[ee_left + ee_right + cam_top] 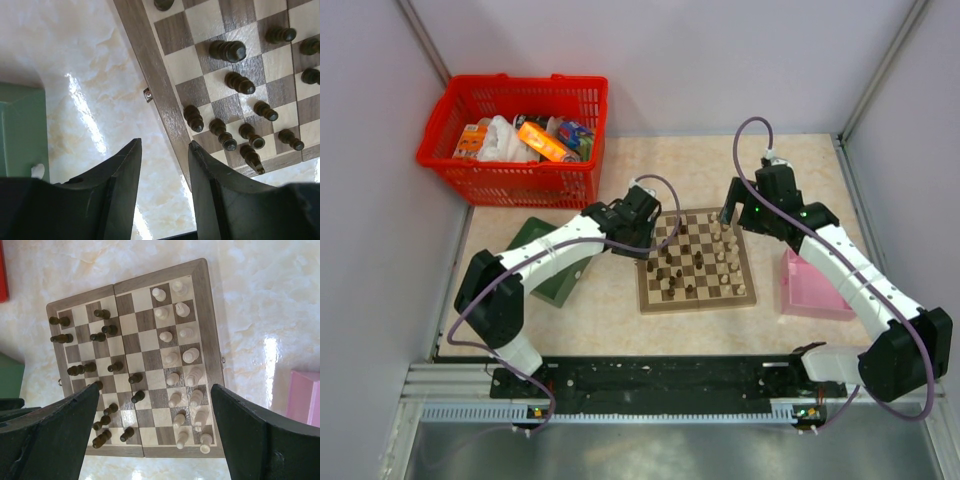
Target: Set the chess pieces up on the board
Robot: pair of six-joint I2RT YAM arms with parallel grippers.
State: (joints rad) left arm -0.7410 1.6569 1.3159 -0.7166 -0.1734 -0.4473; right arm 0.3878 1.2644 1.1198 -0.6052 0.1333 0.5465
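Left end effector [165, 149] parted over board [156, 85] edge, red basket [510, 186] holding packets [542, 141]

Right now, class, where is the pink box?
In the top view the pink box lies just right of the board, not touching it, on the opposite side from the red basket at back left.

Board [150, 276] is lying flat and open on the counter [610, 300].
Dark pieces [114, 367] are crowding one half unevenly; cream pieces [190, 355] are lining two files opposite.
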